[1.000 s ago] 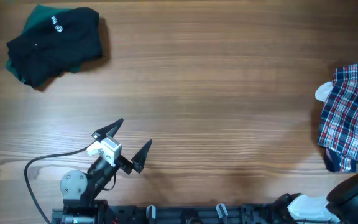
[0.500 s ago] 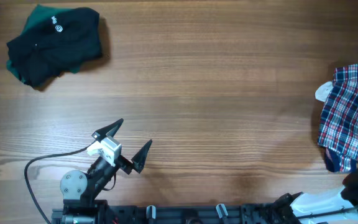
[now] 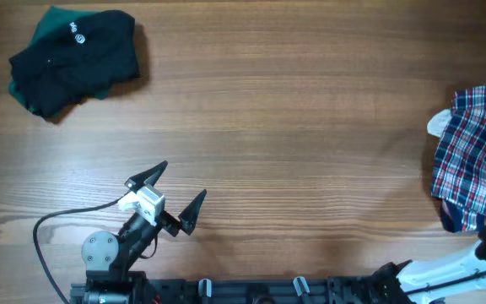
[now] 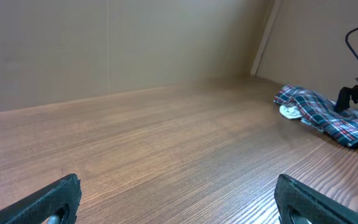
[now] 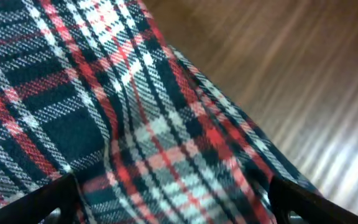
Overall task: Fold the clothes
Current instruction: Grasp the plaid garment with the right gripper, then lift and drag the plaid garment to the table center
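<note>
The left pincer (image 3: 180,181) is held apart over the wooden desk (image 3: 294,127); the red-navy-white plaid fabric top (image 5: 104,93) is seen beneath the splayed right pincer (image 5: 173,208).

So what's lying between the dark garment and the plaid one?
Nothing: overhead, only bare wooden table separates the dark garment from the plaid top.

Red, navy and white plaid on the top (image 3: 475,160); black and green with a small white logo on the garment (image 3: 74,63); brown wood grain on the counter (image 3: 294,110).
</note>
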Action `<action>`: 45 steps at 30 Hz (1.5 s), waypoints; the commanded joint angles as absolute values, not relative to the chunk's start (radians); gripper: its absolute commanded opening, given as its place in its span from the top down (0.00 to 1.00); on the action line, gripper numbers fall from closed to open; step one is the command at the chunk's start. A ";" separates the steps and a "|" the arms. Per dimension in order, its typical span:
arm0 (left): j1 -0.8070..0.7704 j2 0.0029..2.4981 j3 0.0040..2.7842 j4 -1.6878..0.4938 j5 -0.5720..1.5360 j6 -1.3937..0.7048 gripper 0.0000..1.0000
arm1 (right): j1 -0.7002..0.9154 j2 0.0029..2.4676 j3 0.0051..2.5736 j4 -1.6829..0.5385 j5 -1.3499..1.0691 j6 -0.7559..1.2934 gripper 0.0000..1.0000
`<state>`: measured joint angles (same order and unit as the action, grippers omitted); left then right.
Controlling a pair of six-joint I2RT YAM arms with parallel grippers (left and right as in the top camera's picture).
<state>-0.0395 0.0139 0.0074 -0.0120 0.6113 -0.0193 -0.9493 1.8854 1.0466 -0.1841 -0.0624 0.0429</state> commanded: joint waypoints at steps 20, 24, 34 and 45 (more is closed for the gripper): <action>-0.041 0.007 0.006 0.090 0.691 -0.008 0.00 | -0.937 1.622 1.083 -0.176 -0.377 0.248 0.96; -0.041 0.008 0.010 0.132 0.723 -0.008 0.00 | -0.924 1.535 1.083 -0.164 -0.548 0.361 0.96; -0.042 0.054 0.013 0.132 0.740 -0.008 0.00 | -0.710 1.254 1.083 -0.119 -0.694 0.545 0.96; -0.042 0.056 0.013 0.109 0.740 -0.007 0.00 | -0.445 1.069 1.083 0.006 -0.697 0.678 0.96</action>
